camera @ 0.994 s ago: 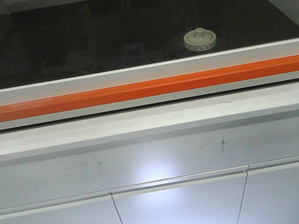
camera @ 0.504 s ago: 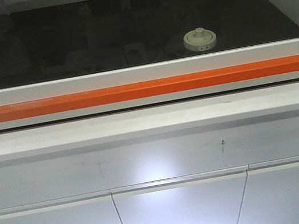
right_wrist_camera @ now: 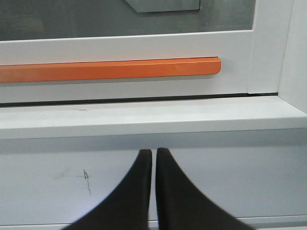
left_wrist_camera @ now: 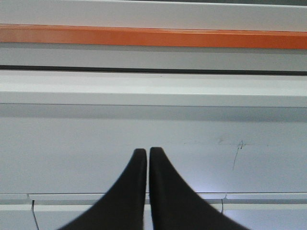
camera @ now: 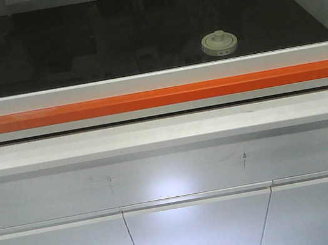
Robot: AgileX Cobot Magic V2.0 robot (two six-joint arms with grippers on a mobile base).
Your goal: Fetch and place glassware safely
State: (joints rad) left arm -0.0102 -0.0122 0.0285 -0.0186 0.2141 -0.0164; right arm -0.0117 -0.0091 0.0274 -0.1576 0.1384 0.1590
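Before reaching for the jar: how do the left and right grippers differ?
Left gripper faces the middle of the orange bar; right gripper faces its rounded right end. A scratch sits right of the left gripper, but left of the right gripper. Shared: jaws shut, empty.

Not much of the robot shows, just the left end effector point(left_wrist_camera: 146, 152) and right end effector point(right_wrist_camera: 153, 153), bottom middle of each wrist view. Each has two plain matte black fingers point(left_wrist_camera: 125, 196) — wide at the base, curving up into narrow rounded tips.
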